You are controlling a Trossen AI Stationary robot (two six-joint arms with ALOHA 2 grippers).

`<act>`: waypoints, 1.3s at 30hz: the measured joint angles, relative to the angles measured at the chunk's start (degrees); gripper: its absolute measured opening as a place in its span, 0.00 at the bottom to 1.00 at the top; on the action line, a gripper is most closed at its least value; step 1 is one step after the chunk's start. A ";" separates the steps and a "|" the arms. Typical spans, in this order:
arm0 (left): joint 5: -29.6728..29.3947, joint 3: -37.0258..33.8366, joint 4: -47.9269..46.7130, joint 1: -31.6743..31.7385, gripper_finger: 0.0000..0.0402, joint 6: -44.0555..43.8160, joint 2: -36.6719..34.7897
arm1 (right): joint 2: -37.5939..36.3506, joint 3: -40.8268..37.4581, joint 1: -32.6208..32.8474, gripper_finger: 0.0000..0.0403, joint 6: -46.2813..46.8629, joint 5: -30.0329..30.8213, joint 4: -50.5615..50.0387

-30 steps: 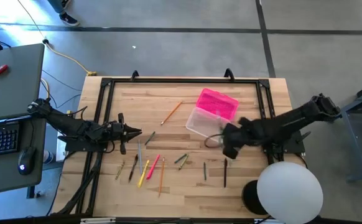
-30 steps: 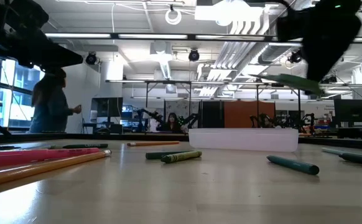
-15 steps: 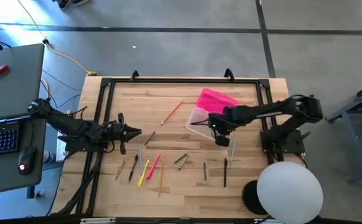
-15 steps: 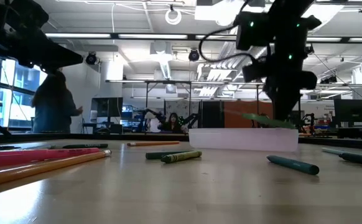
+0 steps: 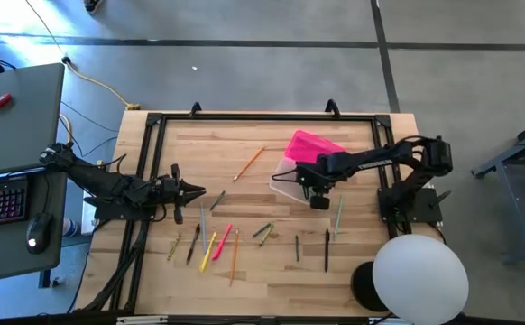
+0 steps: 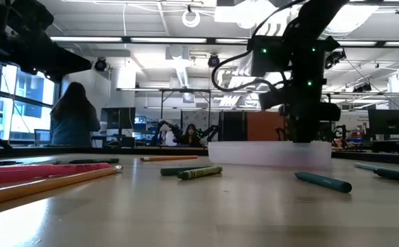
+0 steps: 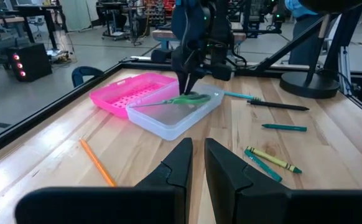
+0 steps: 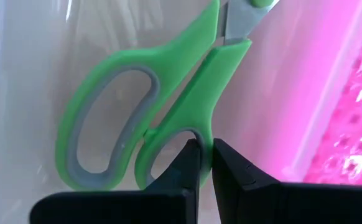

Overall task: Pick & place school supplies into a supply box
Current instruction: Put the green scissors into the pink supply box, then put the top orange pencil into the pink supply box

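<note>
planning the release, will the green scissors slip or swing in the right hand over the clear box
The scissors look rigid. The right hand pinches one thin handle edge, so they may pivot. Smooth plastic could slip. The clear box likely slides if bumped.

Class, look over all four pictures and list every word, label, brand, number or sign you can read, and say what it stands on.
No readable text in any view.
Scissors, clear box, pink lid: no print shows.
Pencils and crayons: any lettering is too small to read.
Keyboard: its keys are too small to read.
Room behind the table, low view: no sign can be read.
</note>
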 joint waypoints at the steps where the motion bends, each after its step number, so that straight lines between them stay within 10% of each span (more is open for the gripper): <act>1: 0.00 0.00 0.00 0.02 0.18 0.00 0.00 | 0.00 0.00 -0.29 0.03 -0.02 -0.41 0.72; 17: 1.71 0.00 -0.18 0.00 0.18 0.00 0.00 | -0.04 0.00 -0.99 0.05 -2.06 -6.03 1.15; 28: 1.77 0.02 -0.09 0.02 0.18 -0.37 -0.02 | -0.09 0.02 -0.99 0.31 -4.55 0.14 1.08; 39: -3.01 3.05 -0.11 0.02 0.18 -17.41 0.02 | -0.09 6.37 1.10 0.36 -0.37 -0.31 -5.44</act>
